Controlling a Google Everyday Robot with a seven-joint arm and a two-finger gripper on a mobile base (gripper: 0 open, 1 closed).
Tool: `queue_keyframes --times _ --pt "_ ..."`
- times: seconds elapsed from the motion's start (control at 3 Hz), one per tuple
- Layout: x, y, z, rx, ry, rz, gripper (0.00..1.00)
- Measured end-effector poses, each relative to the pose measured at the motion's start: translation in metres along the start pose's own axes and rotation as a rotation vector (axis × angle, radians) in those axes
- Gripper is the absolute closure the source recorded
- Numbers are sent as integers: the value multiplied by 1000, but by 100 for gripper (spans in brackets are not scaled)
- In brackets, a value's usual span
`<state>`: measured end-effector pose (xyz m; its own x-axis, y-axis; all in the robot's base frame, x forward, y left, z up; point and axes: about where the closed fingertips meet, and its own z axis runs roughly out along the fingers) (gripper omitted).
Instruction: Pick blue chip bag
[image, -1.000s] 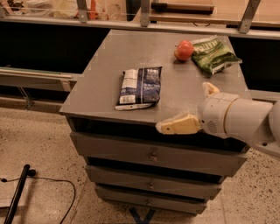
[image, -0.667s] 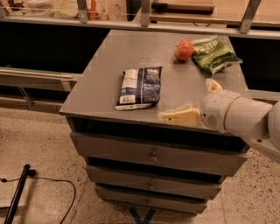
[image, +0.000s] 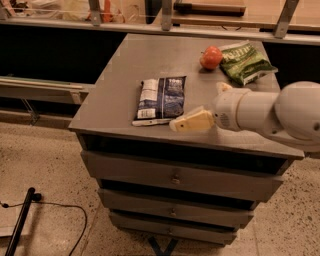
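Observation:
The blue chip bag (image: 161, 99) lies flat on the grey cabinet top (image: 125, 65), dark navy with a white panel and a white label at its near end. My gripper (image: 207, 105) hovers over the top just right of the bag's near end. It is open and empty. One cream finger (image: 192, 121) points left toward the bag's lower right corner, and the other (image: 223, 87) stands up behind it. The white arm (image: 270, 112) comes in from the right.
A red apple (image: 210, 57) and a green chip bag (image: 246, 62) lie at the back right of the top. Drawers (image: 175, 177) run below the front edge. A dark counter (image: 60, 50) stands behind, and a black cable (image: 65, 210) lies on the floor at left.
My gripper has moved from the cabinet's front edge back over the top, closer to the blue chip bag's near right corner. The bag, apple and green bag have not moved.

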<state>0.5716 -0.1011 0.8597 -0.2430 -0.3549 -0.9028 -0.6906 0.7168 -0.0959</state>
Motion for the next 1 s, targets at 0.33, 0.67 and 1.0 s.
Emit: queue_keyframes --times 0.33,0.67,1.0 --pt "-8 11 44 -73 20 -14 0" --pt "-18 23 67 -129 22 -40 0" --pt "-12 31 74 -121 55 -22 0"
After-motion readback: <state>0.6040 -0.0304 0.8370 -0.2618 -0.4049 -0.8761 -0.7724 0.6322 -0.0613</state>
